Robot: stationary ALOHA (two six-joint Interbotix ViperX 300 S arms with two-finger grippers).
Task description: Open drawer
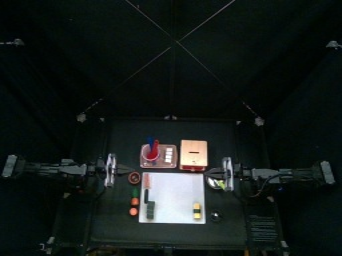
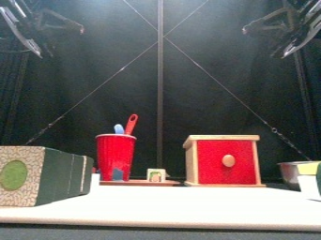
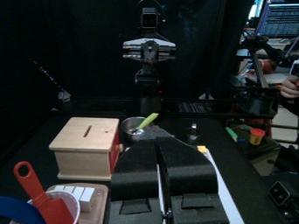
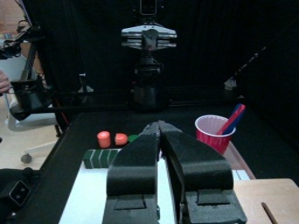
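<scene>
both arms parked high, drawer shut and untouched

raised and folded back at either side of the table (image 1: 120, 225), well clear of everything on it. left gripper (image 3: 163, 150) held level above the table's left edge, jaws pressed together with only a thin seam between them, nothing in them. right gripper (image 4: 163, 133) mirrored at the right edge, jaws likewise closed and empty. seen from the front, hanging in the upper corners, high above the objects.

largest on the surface: a flat white sheet (image 1: 177, 196) across the front middle, bearing a small dark block (image 1: 151, 208) and a small yellow piece (image 1: 198, 211), too small from above to name. behind it, the drawer (image 1: 197, 153), a pale tan box with a red front panel and a small knob (image 2: 228, 160), front flush and closed, facing the table's front edge. just beside it on the left, a tray (image 1: 156, 163) holding a red cup (image 2: 115, 156) with a blue and a red utensil standing in it. left of the sheet, two small orange-red pieces (image 1: 134, 206), possibly toy food. seen from the front, the dark block is a patterned box with a green disc (image 2: 39, 174).

open air above the drawer and between the two grippers; next to no gap between drawer front and sheet.
</scene>
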